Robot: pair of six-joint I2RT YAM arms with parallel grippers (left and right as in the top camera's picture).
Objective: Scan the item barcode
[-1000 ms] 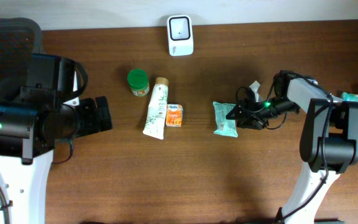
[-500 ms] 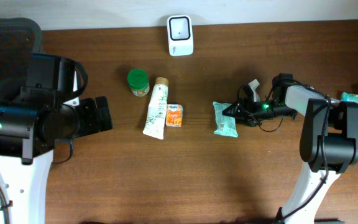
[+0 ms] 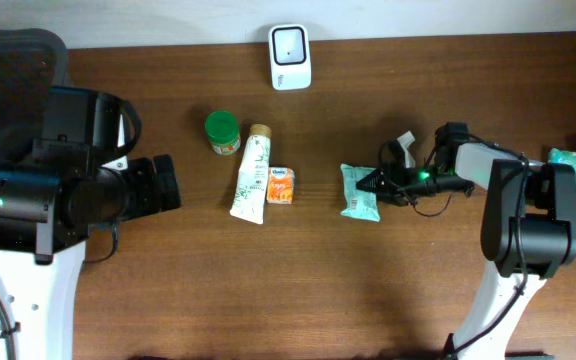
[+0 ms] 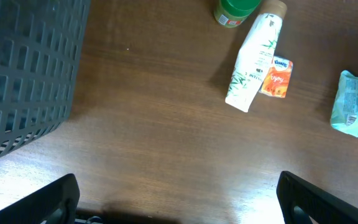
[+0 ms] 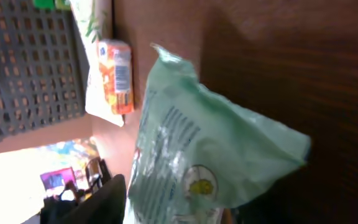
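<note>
Eyes on the pale green crinkly plastic packet [image 3: 361, 191]: it lies flat on the dark brown wooden desk [image 3: 318, 290], forward of the white boxy scanner [image 3: 290, 43] and off to that scanner's right. The right pincer [image 3: 376, 184] is down low, reaching in sideways, and its black tips meet the packet's edge on the side away from the scanner. From the right wrist camera the packet fills the view, print and a small yellow-green logo showing, with one dark finger [image 5: 95, 202] just beside its lower corner. Is it clamped on the packet? I honestly cannot tell; the tips are on it, but an actual squeeze does not show.

Over on the other side, the left pincer [image 4: 179, 208] hangs well to the scanner's left, above bare desk, and its jaws are spread wide with nothing between them.

Forward and slightly left of the scanner lies the white squeeze tube with a green bamboo print [image 3: 251, 173], tilted, its tan cap pointing back toward the scanner. A small orange carton [image 3: 280, 185] sits touching the tube on the packet's side. A green-lidded little jar [image 3: 222, 132] stands just beside the tube's cap. A dark grey mesh basket [image 4: 23, 68] sits far to the scanner's left.
</note>
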